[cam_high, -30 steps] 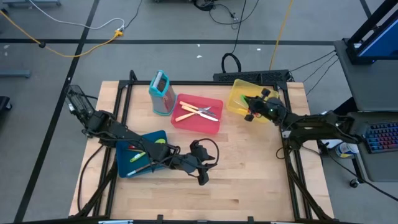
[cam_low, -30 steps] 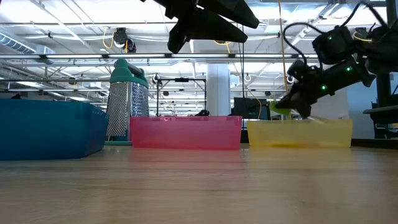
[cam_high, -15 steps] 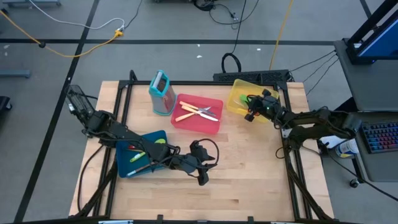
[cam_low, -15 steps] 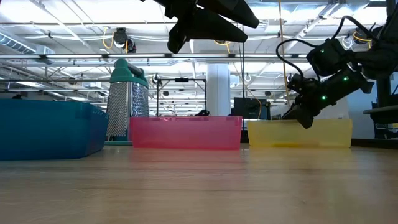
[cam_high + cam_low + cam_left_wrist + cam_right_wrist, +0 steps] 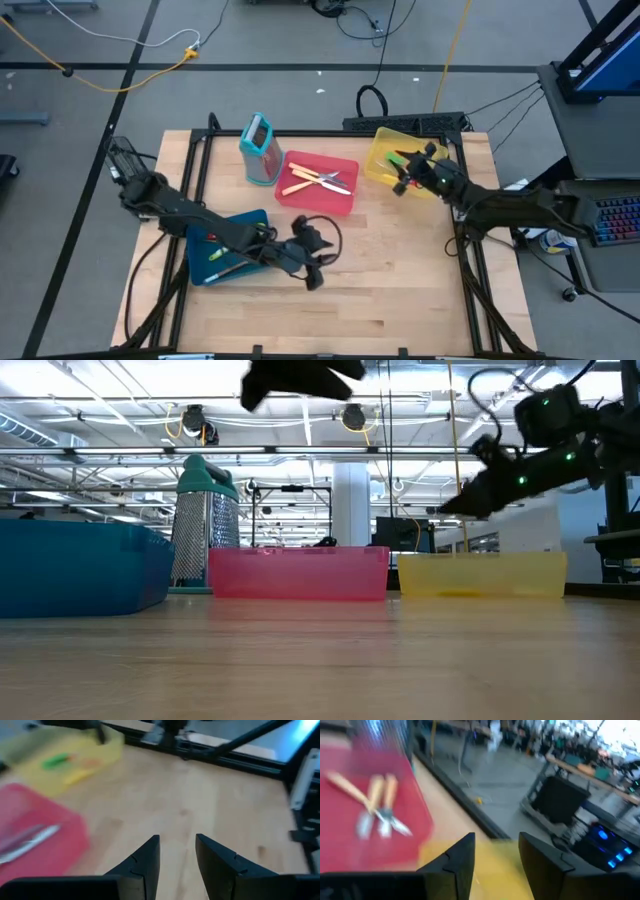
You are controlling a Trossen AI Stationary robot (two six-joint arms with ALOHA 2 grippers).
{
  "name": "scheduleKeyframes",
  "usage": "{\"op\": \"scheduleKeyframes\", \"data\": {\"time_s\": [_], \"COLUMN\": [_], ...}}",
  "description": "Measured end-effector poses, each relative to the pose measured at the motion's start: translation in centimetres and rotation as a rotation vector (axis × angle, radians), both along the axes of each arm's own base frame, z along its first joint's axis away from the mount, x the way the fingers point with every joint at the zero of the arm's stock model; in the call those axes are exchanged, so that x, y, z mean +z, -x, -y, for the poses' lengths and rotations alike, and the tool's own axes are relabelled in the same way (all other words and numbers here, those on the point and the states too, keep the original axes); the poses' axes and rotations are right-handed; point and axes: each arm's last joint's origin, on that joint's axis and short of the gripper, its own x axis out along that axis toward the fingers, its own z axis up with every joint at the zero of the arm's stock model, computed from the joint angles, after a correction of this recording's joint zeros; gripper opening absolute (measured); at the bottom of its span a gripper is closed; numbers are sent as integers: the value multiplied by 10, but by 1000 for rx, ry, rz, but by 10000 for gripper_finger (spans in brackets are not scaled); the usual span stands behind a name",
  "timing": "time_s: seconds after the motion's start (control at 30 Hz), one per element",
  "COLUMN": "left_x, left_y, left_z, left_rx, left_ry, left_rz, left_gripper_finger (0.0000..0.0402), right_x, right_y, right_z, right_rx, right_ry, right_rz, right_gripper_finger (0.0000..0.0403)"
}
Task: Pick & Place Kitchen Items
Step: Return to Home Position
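Left gripper point(image 5: 177, 837), right gripper point(image 5: 496, 836) both part-open, empty; green spatula point(image 5: 399, 156) in yellow tray point(image 5: 381, 136), seemingly lying left-to-right

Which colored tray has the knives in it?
The red tray, the middle one: cream-handled knives lie inside. The blue tray and yellow tray hold green pieces.
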Motion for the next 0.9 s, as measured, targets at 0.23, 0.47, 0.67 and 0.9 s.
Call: {"op": "scheduleKeyframes", "data": {"time_s": [0.23, 0.47, 0.67, 0.9], "left_x": [38, 80, 112, 124], "left_y": [43, 95, 145, 187], "left_z": [-5, -8, -18, -28], "left_rx": [31, -23, 30, 76], "left_ry": [-122, -134, -195, -253], "left_rz": [-42, -2, 80, 97], "left_gripper_finger": [126, 127, 127, 127], "right_x": [29, 63, 79, 85], "right_y": [1, 15, 31, 41], "right_z": [-32, -62, -72, -76], "right_rx": [239, 650, 812, 890], "right_ry": [1, -49, -74, -72], "right_rz": [235, 540, 686, 734], "right_gripper_finger": [118, 84, 48, 5]}}
